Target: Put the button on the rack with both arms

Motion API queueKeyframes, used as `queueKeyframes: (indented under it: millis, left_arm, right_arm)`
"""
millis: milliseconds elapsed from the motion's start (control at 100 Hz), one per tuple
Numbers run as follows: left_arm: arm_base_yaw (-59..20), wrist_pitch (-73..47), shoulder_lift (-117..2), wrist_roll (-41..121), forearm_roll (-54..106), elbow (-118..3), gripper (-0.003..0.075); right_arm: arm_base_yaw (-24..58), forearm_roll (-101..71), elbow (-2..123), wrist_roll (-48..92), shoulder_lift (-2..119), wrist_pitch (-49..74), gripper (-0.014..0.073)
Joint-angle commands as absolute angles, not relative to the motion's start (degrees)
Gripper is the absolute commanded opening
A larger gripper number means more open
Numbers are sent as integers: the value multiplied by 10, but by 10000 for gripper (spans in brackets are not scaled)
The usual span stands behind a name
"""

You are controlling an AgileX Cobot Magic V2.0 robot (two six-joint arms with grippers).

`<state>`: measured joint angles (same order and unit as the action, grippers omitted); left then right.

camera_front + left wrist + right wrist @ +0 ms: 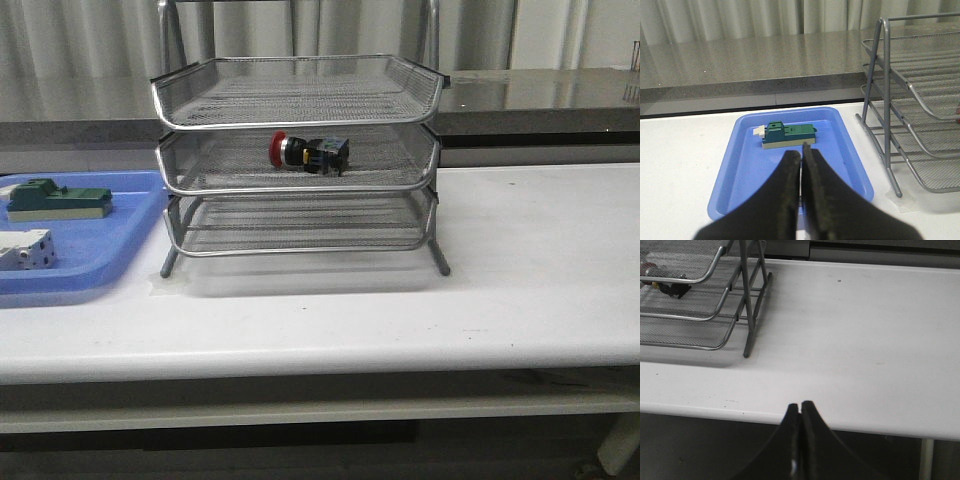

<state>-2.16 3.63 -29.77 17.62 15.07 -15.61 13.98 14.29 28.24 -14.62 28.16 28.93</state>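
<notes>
Button (308,152) lies on its side in the middle shelf of the rack (297,100). Left gripper (801,159) and right gripper (800,407) are closed, empty. Risk: bumping the rack could roll the button.

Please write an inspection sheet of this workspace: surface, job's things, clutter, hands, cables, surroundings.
Surface: white table, a few small dark specks, otherwise bare to the right of the rack.
Job's things: button lies on its side on the middle tier of the three-tier wire rack; top and bottom tiers hold nothing.
Clutter: blue tray left of the rack, holding a green block and a white block.
Hands: left hand shut, holding nothing, above the blue tray's near part; right hand shut, holding nothing, near the table's front edge.
Cables: nothing seen.
Surroundings: grey counter and pale curtain behind the table.
</notes>
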Motion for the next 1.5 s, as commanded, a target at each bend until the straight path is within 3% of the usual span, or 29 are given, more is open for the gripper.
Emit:
queueKeyframes:
  millis: [0, 740, 1100, 1490]
  left_arm:
    - [-20, 82, -299, 173, 155, -172, 4]
    - [-20, 82, -299, 173, 155, -172, 4]
    - [-20, 82, -299, 173, 155, -172, 4]
    - [-20, 82, -299, 173, 155, -172, 4]
  right_arm:
    - [136, 155, 297, -148, 280, 257, -69]
    - [136, 155, 297, -148, 278, 252, -69]
    - [135, 146, 219, -144, 192, 179, -69]
    - [30, 9, 116, -47, 77, 104, -69]
